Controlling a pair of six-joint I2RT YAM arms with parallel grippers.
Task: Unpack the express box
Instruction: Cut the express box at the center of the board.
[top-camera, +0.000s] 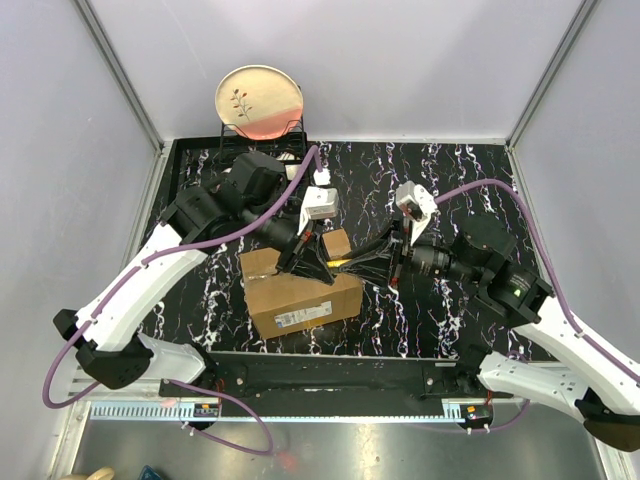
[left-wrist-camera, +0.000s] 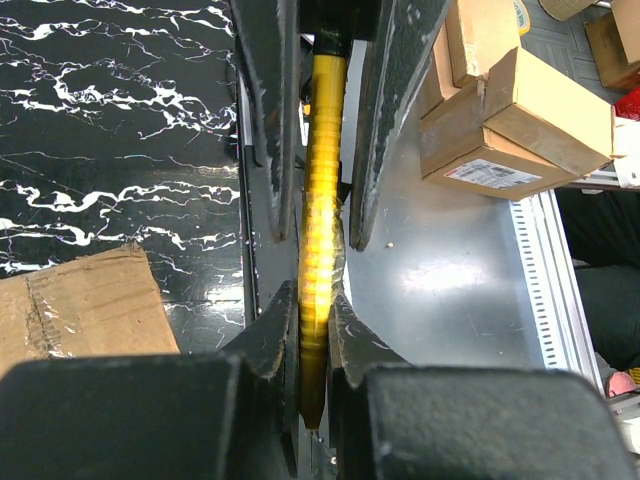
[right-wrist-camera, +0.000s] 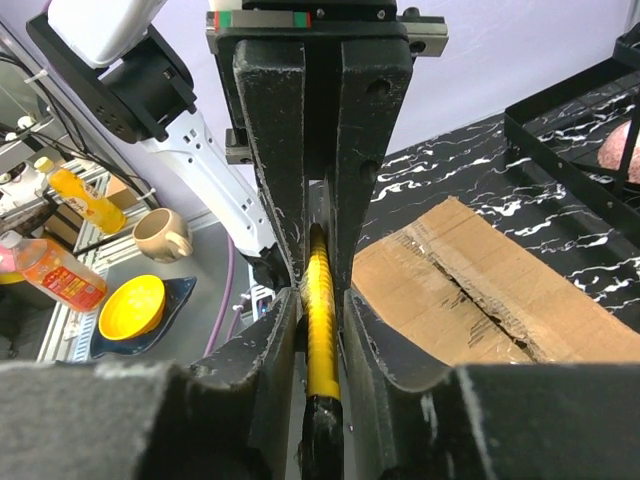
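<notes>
The brown cardboard express box (top-camera: 300, 298) lies at the middle of the black marble table, label facing front, below both grippers. Its top shows a torn tape seam in the right wrist view (right-wrist-camera: 480, 290), and one corner shows in the left wrist view (left-wrist-camera: 80, 310). My left gripper (top-camera: 310, 260) and right gripper (top-camera: 388, 258) face each other tip to tip above the box. The left is shut on one ribbed yellow tool (top-camera: 340, 262), and the right is still closing on it. The tool runs between the left fingers (left-wrist-camera: 315, 295) and the right fingers (right-wrist-camera: 320, 300). Its black end (right-wrist-camera: 322, 440) is at the right gripper.
A plate (top-camera: 259, 100) stands in a black wire rack (top-camera: 262, 135) at the back left. Stacked cartons (left-wrist-camera: 510, 110) sit off the table. A mug (right-wrist-camera: 160, 235), a yellow bowl (right-wrist-camera: 130, 305) and bottles (right-wrist-camera: 60, 275) sit beyond the table edge.
</notes>
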